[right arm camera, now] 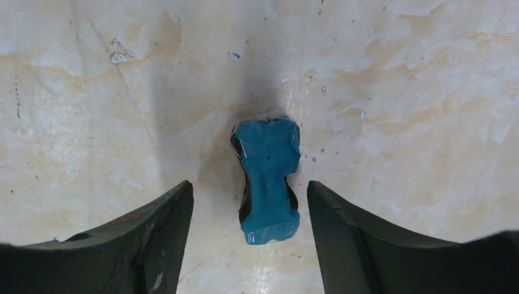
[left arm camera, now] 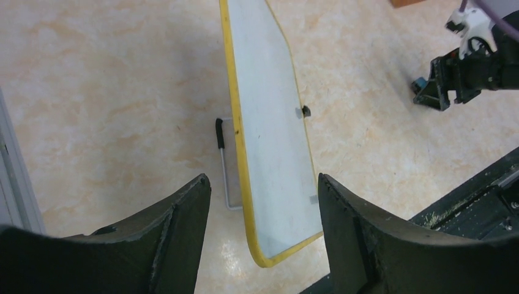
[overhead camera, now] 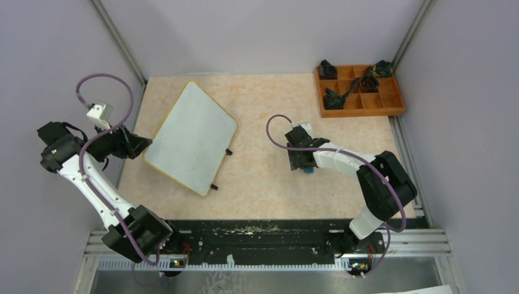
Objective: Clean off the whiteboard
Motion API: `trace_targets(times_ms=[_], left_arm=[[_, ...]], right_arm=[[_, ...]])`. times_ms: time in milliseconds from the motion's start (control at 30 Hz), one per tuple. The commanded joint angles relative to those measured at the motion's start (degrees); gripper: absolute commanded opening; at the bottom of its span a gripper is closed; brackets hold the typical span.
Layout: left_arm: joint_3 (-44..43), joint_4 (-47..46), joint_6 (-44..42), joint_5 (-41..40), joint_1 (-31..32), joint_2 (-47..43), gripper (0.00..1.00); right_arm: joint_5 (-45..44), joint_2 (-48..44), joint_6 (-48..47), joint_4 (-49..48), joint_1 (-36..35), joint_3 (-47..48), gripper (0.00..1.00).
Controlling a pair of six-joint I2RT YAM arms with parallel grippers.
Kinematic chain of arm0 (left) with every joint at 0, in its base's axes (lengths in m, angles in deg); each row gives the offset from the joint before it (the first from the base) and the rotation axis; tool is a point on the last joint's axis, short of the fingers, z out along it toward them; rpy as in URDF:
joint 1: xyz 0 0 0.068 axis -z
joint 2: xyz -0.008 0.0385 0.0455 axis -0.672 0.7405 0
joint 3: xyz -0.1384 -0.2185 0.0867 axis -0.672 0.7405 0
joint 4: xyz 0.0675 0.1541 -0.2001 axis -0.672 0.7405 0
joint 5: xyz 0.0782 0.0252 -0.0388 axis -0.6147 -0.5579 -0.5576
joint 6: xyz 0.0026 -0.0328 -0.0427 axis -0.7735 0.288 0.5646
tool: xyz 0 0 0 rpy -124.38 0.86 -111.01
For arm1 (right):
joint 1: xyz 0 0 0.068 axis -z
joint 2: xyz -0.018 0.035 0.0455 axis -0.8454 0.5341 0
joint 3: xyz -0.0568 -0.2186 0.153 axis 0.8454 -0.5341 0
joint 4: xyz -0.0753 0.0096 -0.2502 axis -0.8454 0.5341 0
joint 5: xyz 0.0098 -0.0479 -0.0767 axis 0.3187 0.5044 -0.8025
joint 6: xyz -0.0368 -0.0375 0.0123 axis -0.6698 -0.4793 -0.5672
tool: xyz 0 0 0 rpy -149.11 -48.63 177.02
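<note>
Close under the left wrist camera, the left tool (left arm camera: 263, 184) is released: its two dark fingers (left arm camera: 177, 233) stand apart with nothing clamped between them, and a yellow-edged corner of the board shows in the gap beyond them. Close under the right wrist camera, the right tool (right arm camera: 250, 187) is likewise spread wide and holds nothing. The beige marbled surface (overhead camera: 263, 184) fills the middle of the overhead view, with a black rail (overhead camera: 263, 236) along its near edge where both arm bases are bolted. The whiteboard (overhead camera: 193, 138) lies on the left half of the surface, turned at an angle, its face plain white inside a thin yellow border. Two small black feet stick out along its right side. In the left wrist view a thin wire leg (left arm camera: 223, 165) with a black tip shows from under its edge. From overhead, the left tool sits just beside the board's left corner; whether it touches the board I cannot tell. The orange-brown compartment tray (overhead camera: 367, 112) sits at the far right corner, well apart from the board, with dark objects (overhead camera: 333, 98) in several of its compartments. A small teal block (right arm camera: 268, 184) with a black underside lies flat on the surface right of centre, between the right tool's fingers and touching neither.
</note>
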State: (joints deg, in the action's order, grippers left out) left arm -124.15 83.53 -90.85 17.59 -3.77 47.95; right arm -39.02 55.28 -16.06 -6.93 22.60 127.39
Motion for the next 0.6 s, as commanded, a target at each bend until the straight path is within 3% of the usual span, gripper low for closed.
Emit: trace_targets(times_ms=[0,100,300,567], left_arm=[[-4.2,0.6,2.8,6.9,0.2,1.4,0.70],[-3.1,-6.1,9.2,6.3,0.1,1.6,0.70],[8.9,-32.9,26.3,-3.5,0.1,-1.3,0.69],[16.1,-47.6,33.5,-15.0,-0.6,1.3,0.68]], right_arm=[[-1.1,-2.9,0.1,-0.8,-0.2,-0.5,0.68],[-1.4,-3.9,0.2,-0.6,-0.2,-0.6,0.68],[-3.4,-8.9,0.7,-0.5,-0.2,-0.9,0.69],[-7.3,-18.1,-0.1,0.9,0.4,-0.6,0.70]])
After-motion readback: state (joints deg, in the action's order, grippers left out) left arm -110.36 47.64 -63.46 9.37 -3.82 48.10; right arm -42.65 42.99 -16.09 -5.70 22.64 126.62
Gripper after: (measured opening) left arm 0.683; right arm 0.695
